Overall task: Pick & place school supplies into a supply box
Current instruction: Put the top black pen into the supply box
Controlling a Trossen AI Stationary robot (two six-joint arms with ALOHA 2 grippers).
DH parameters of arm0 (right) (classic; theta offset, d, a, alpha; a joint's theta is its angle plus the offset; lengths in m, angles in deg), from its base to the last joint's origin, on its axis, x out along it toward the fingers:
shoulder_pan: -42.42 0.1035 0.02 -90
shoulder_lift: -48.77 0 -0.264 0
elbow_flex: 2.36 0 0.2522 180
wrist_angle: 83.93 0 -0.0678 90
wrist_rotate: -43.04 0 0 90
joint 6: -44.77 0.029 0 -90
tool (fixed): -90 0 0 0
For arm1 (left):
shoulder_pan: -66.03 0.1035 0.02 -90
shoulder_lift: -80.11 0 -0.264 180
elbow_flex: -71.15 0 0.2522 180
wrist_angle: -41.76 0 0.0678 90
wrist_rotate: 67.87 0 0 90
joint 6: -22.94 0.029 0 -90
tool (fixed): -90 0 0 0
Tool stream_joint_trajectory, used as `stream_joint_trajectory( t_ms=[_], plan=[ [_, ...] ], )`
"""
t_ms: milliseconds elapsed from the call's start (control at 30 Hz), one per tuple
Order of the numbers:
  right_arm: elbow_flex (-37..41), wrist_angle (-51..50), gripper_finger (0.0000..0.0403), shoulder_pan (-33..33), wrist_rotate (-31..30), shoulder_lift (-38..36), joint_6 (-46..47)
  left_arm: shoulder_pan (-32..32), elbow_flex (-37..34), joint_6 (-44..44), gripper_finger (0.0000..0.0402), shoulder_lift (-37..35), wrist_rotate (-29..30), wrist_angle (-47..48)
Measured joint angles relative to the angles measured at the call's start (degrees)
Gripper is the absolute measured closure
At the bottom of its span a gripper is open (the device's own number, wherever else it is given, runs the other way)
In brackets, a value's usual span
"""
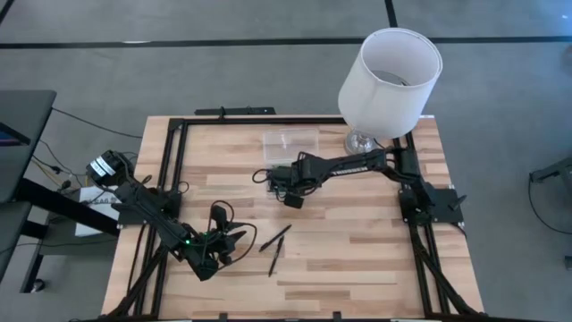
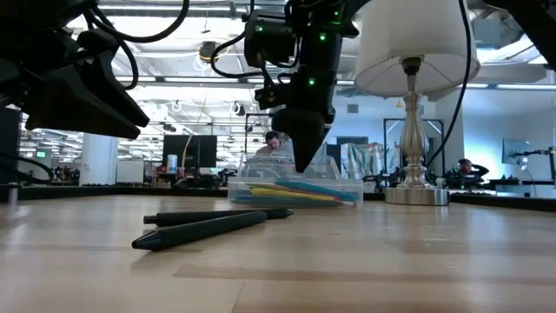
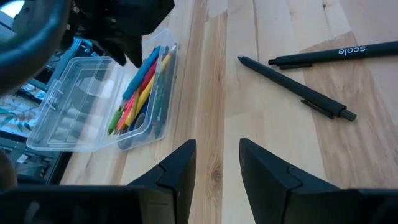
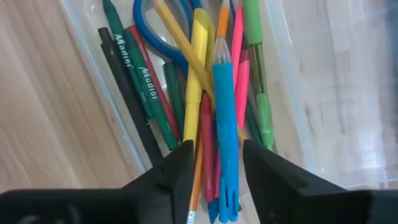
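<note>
The right gripper [image 1: 288, 183] hangs over the near end of the supply box [image 1: 290, 141], its jaws parted and holding nothing. In the right wrist view the two dark fingers [image 4: 171, 174] stand either side of a blue pen [image 4: 226, 124] that lies loose on top of the pile inside the box. Around that pen are a yellow pen [image 4: 196, 74], pink markers [image 4: 238, 68], a green pen [image 4: 255, 56], an orange pencil [image 4: 222, 22], the blue-handled scissors [image 4: 165, 34] and dark green and black pens [image 4: 134, 81] marked with white lettering along the box wall.

The clear box sits open on the tabletop [image 1: 357, 250] near the far edge, just beside the foot of a lamp with a white shade [image 1: 391, 82]. In the low view the right gripper [image 2: 304, 152] points straight down into the box [image 2: 295, 187].

2 black pens [image 1: 276, 246] lie on the tabletop outside the box, well apart from it and nearer the front, touching or crossing at 1 end; 1 bears white lettering [image 3: 336, 55], the other [image 3: 292, 93] lies beside it.

The left gripper [image 1: 225, 240] hovers low over the tabletop near those 2 pens, its jaws partly apart and empty, with bare wood between its fingers [image 3: 177, 171].

Beyond the tabletop, people sit at desks in the room [image 2: 276, 143].
</note>
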Motion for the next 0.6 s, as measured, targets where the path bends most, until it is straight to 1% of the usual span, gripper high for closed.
stream_joint_trajectory(
  t_ms=[167,267,333,467,600],
  plan=[
    [0.0,1.1,0.0252,3.5,-5.0,-3.4,-3.3,0.0,0.0,-1.2,0.0282,0.0,0.0,0.0],
    [1.5,3.6,0.0252,5.4,-5.5,-7.4,-6.4,0.0,0.0,-2.1,0.0282,0.0,0.0,0.0],
    [3.9,5.7,0.0255,6.3,-5.2,-11.2,-8.4,0.0,0.0,-2.6,0.0282,0.0,-0.1,-0.1],
    [12.3,13.8,0.0265,7.9,-1.4,-20.4,-12.0,0.0,0.0,-2.7,0.0282,0.0,-0.1,-0.5],
    [25.8,26.6,0.0272,9.6,2.2,-31.1,-13.9,0.0,0.0,-2.7,0.0282,0.0,0.3,-0.9]
  ],
)
